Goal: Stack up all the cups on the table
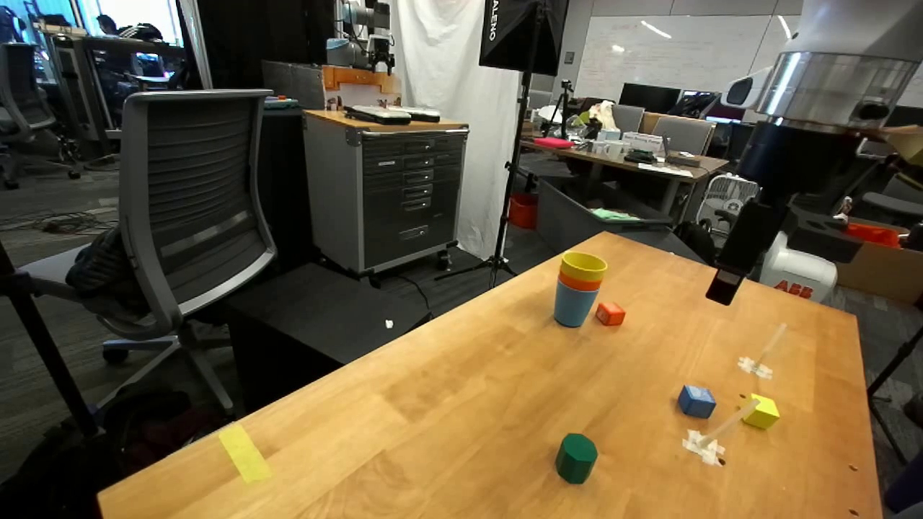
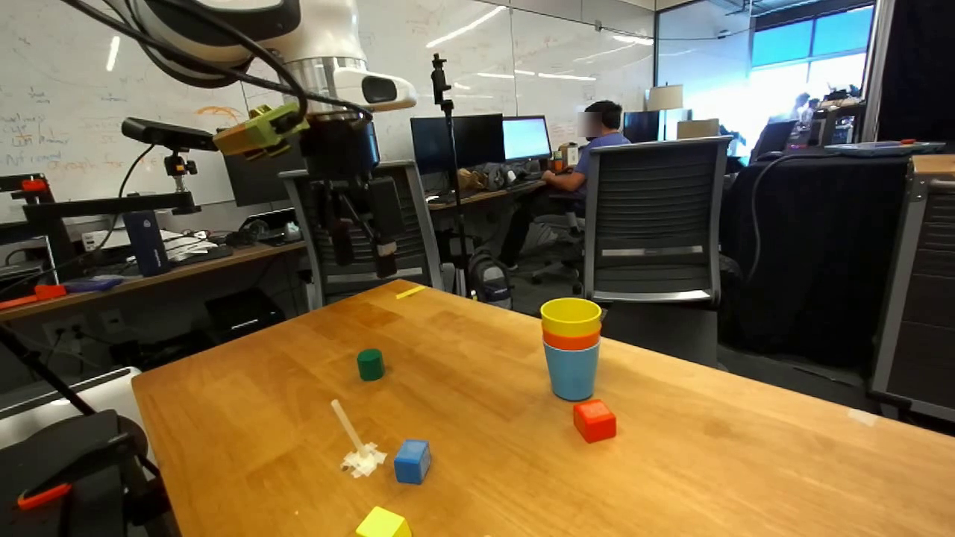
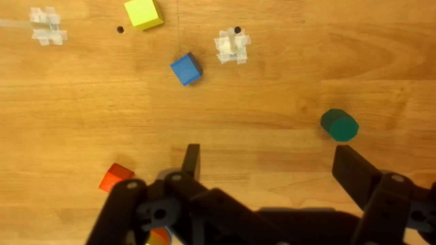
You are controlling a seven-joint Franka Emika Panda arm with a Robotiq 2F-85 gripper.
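The three cups stand nested in one upright stack on the wooden table, in both exterior views. The blue cup is at the bottom. The orange-red cup shows as a band in the middle. The yellow cup is on top. In the wrist view only a sliver of the stack shows at the bottom edge, mostly hidden behind a gripper finger. My gripper is open and empty, held high above the table and apart from the stack.
A red block lies beside the stack. A blue block, a yellow block and a green block lie on the table. Two thin sticks are taped down, one near the blue block. A chair stands beyond the table edge.
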